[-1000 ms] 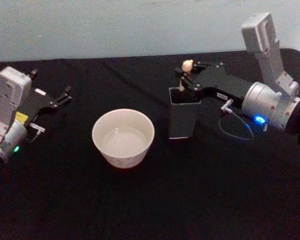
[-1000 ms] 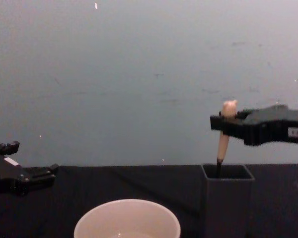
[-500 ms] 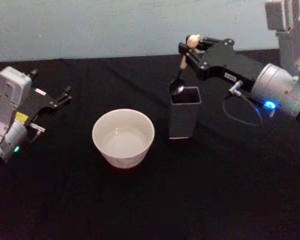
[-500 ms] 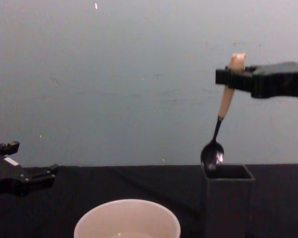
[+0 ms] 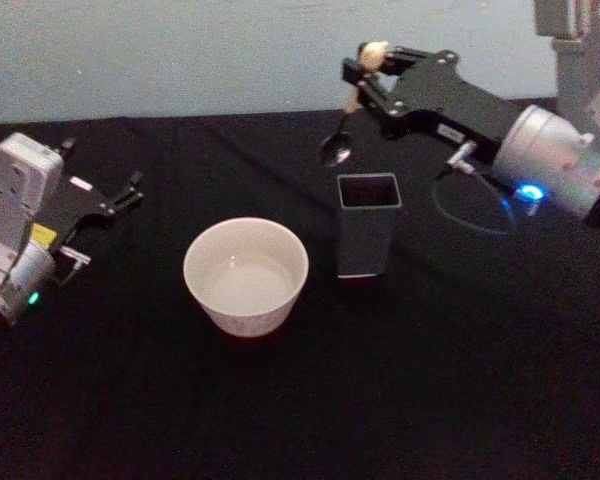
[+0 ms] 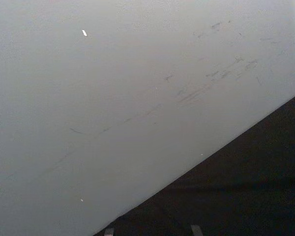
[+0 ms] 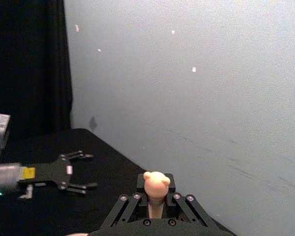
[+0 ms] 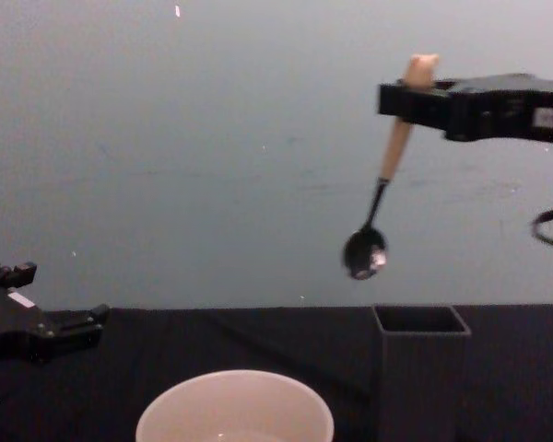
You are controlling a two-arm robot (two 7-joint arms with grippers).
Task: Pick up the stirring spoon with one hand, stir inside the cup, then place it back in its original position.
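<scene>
My right gripper (image 5: 364,72) (image 8: 398,99) is shut on the stirring spoon (image 5: 347,112) (image 8: 382,180) near the top of its cream handle. The spoon hangs clear in the air, its metal bowl (image 8: 364,252) above and to the left of the dark grey square holder (image 5: 367,224) (image 8: 420,368). The bear-shaped knob (image 7: 156,184) shows between the fingers in the right wrist view. The cream-white cup (image 5: 246,276) (image 8: 235,409) stands left of the holder. My left gripper (image 5: 120,195) (image 8: 64,324) rests open at the table's left side.
A black cloth covers the table (image 5: 310,400). A pale wall (image 8: 212,138) stands right behind it. A cable loop (image 5: 470,205) hangs under the right wrist, just right of the holder.
The right gripper has lifted the spoon fully out of the holder and carried it up and slightly left. The left arm has not moved.
</scene>
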